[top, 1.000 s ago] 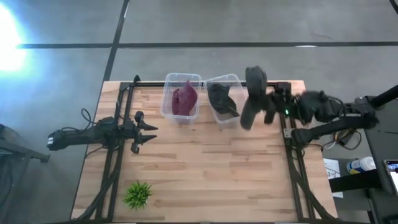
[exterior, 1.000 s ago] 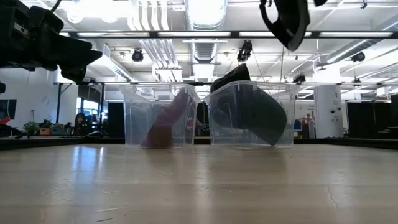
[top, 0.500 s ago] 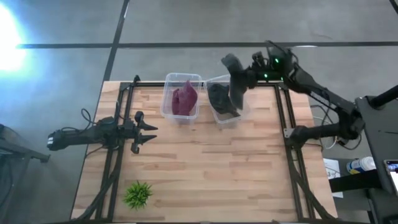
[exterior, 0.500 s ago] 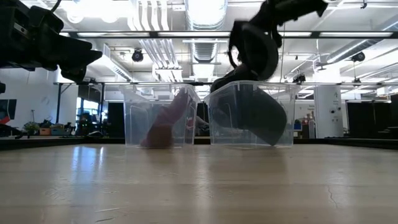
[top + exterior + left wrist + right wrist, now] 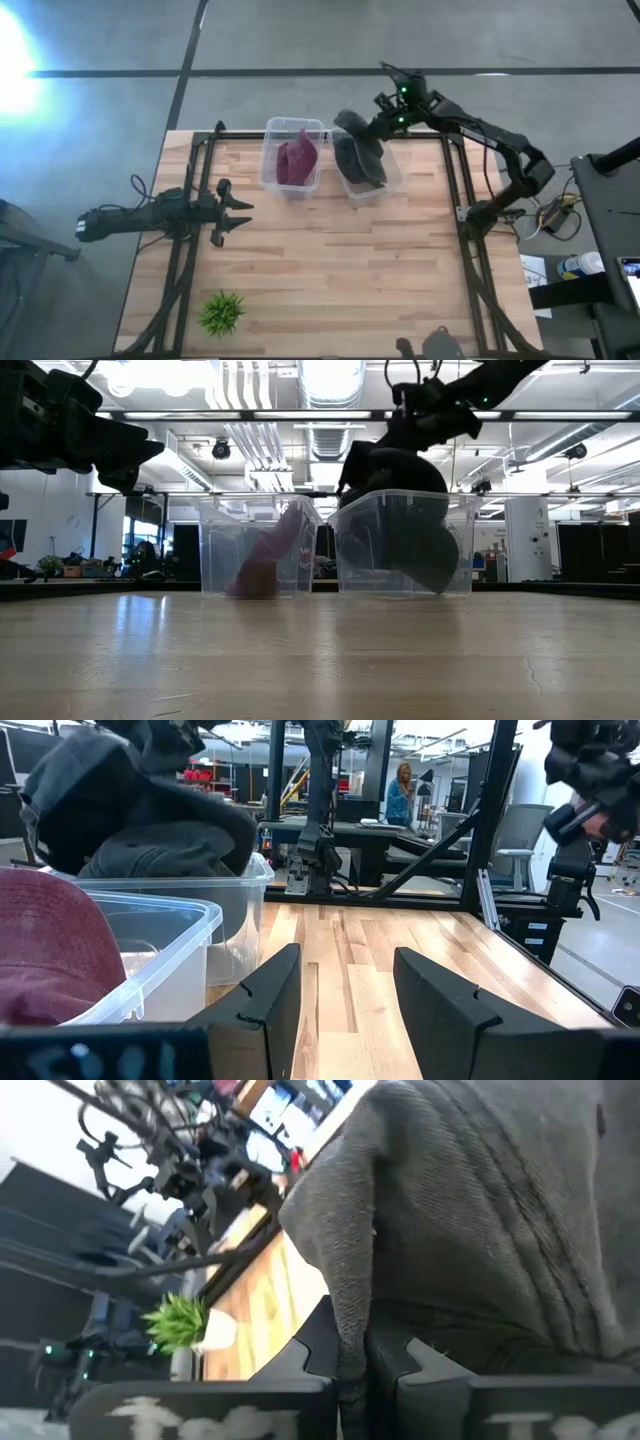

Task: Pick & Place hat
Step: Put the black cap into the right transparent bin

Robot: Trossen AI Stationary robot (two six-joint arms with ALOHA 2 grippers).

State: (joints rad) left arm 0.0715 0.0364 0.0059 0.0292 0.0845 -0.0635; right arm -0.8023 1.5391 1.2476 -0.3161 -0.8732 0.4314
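Observation:
My right gripper (image 5: 378,124) is over the far end of the right clear bin (image 5: 388,178), shut on a dark grey hat (image 5: 352,130) that shows at the bin's rim in the low view (image 5: 392,468). Another dark hat (image 5: 425,552) lies inside that bin. The left clear bin (image 5: 272,160) holds a maroon hat (image 5: 297,160), leaning on its wall. My left gripper (image 5: 236,210) waits open near the table's left side; its wrist view shows the maroon hat (image 5: 45,955) and the held dark hat (image 5: 130,805). My right gripper pinches a fold of the dark grey hat's cloth (image 5: 352,1315) between its two fingers (image 5: 312,1348). It comes slanting down from the table's far right. The hat hangs below and ahead of the fingers, its lower part dipping into the right bin; whether it rests on the hat there, I cannot tell.
A small green plant (image 5: 221,312) stands near the table's near left corner. Black frame rails (image 5: 470,270) run along the table's left and right sides. Bare wood (image 5: 340,270) spreads between the bins and the near edge. A person (image 5: 404,795) stands far off in the room.
My right gripper has swung from the table's right edge toward the far left, over the right bin, and has come down. The dark hat, hanging high a second ago, has travelled with it and now sits at the bin's rim.

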